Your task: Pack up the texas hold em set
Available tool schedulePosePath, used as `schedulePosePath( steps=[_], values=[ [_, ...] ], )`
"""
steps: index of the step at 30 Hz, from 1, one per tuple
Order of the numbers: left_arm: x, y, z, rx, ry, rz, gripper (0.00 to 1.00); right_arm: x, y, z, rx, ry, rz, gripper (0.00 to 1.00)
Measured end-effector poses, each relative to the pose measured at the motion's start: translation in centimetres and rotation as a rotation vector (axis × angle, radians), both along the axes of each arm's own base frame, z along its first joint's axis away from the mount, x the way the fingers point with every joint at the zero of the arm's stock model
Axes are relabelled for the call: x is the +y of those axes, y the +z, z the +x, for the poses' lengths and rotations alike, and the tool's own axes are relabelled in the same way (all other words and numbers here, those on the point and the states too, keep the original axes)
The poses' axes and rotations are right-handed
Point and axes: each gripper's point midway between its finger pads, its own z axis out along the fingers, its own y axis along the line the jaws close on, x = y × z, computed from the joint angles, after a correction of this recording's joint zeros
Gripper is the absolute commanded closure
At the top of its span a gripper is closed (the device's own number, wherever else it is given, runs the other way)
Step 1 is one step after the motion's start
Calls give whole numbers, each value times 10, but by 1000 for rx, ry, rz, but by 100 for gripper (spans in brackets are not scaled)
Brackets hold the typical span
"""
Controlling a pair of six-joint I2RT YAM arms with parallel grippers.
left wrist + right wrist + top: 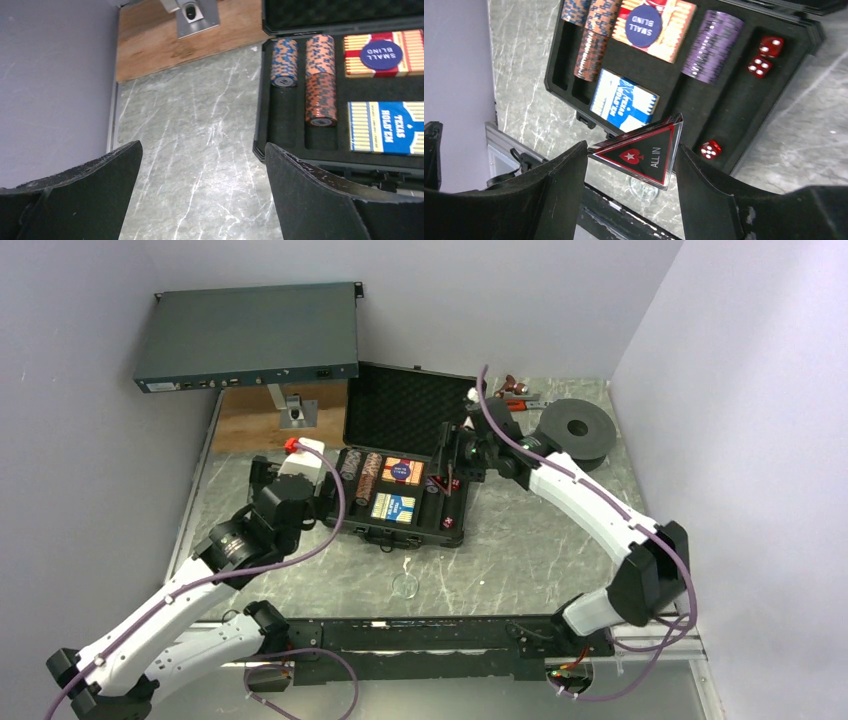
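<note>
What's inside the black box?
Orange-blue chips, purple chips, a red deck with a Small Blind button on top, a blue deck, three red dice. Whatever's under the decks is covered.

Bare marble tabletop (pixel 520 550) lies open in front and left of the black case (pixel 258 110); its upright lid (pixel 405 410) walls off the back, a rack unit (pixel 250 335) overhangs the far-left corner, a black spool (pixel 578 428) sits right of the lid.

The left gripper (pixel 202 150) is hanging at the bottom of the frame, its black fingers spread wide over the marbled table (pixel 190 100). At right, the open black case (pixel 260 125) is holding striped chip stacks (pixel 320 80), a red deck (pixel 357 62) under a blue button (pixel 381 54), and a blue deck (pixel 385 127). A wooden board (pixel 160 45) is lying at upper left.
</note>
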Motion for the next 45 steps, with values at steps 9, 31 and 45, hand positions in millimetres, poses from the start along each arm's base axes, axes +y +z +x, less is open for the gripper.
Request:
schedulePosePath(
  steps=[9,31,45],
  values=[
    [19,16,-5,-63,66,-41,0,46,-17,4,68,53,-57,100],
    [22,18,-5,-73,77,-44,0,105,-67,-8,195,38,-189,100],
    [23,18,-5,-74,79,-45,0,104,-98,-1,244,1,-268,100]
  ],
)
